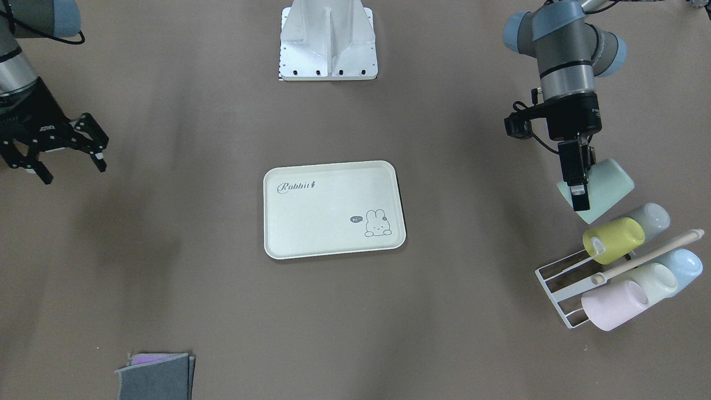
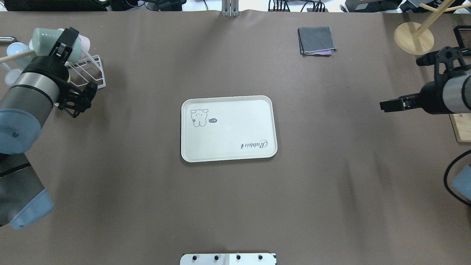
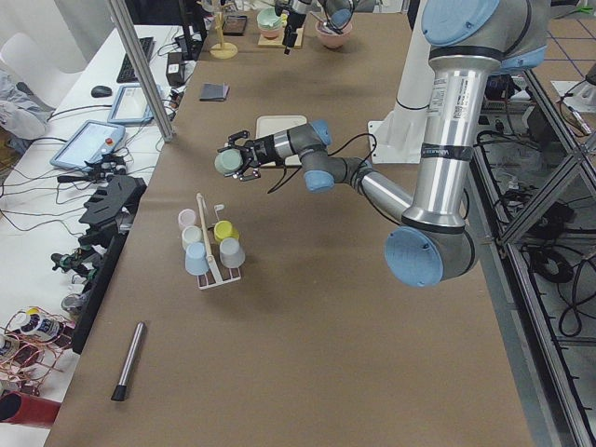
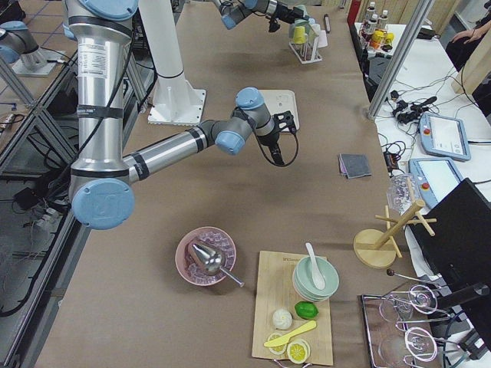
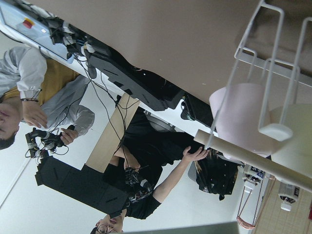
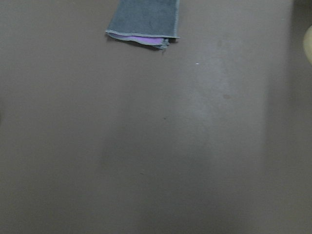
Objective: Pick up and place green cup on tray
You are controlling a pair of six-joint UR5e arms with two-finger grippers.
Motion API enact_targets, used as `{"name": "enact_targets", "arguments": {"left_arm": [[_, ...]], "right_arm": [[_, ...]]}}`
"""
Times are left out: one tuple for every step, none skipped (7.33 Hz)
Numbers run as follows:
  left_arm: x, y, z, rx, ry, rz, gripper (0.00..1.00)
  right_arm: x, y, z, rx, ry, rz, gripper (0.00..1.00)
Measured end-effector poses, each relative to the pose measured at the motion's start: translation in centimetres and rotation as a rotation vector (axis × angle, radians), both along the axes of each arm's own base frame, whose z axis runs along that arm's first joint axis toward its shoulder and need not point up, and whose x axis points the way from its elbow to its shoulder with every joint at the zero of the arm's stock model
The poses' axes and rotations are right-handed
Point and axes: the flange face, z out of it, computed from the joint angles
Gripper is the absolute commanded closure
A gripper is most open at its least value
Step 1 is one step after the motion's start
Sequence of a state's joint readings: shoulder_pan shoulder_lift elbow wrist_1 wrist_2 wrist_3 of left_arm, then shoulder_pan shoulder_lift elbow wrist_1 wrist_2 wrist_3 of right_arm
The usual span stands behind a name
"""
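The mint-green cup is tilted in the air, held above and beside the cup rack. My left gripper is shut around the cup's sides, and one finger shows across its mouth. From overhead the cup sits at the gripper's tip at the far left. The cream tray with "Rabbit" lettering lies bare at the table's middle, well away from the cup. My right gripper is open and empty, hanging over the table on the other side.
The white wire rack holds a yellow-green cup, a pink cup, a pale whitish cup and pale blue cups. A folded grey cloth lies at the far side. The robot's base plate stands behind the tray.
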State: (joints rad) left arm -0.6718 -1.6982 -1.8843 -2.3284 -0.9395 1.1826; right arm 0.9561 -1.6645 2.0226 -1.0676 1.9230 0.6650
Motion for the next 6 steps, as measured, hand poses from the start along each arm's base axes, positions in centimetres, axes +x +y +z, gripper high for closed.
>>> {"name": "enact_targets", "arguments": {"left_arm": [[0.6, 0.5, -0.7, -0.05, 0.194, 0.035, 0.21], [1.6, 1.1, -1.5, -0.109, 0.408, 0.073, 0.21], [2.7, 1.2, -2.8, -0.159, 0.581, 0.098, 0.21], [3.8, 1.0, -3.8, -0.205, 0.712, 0.101, 0.21], [5.0, 1.0, -3.9, -0.253, 0.824, 0.094, 0.21], [6.5, 1.4, -3.3, -0.293, 0.931, 0.097, 0.21]], "right_arm": [[4.1, 0.3, 2.7, 0.033, 0.074, -0.048, 0.0], [8.7, 0.5, 5.5, 0.061, 0.159, -0.097, 0.0], [13.1, 0.6, 7.8, 0.057, 0.22, -0.152, 0.0], [16.7, 0.9, 9.7, 0.011, 0.229, -0.193, 0.0], [19.8, 1.2, 11.6, -0.043, 0.216, -0.206, 0.0], [22.1, 1.3, 13.6, -0.094, 0.199, -0.198, 0.0]]}}
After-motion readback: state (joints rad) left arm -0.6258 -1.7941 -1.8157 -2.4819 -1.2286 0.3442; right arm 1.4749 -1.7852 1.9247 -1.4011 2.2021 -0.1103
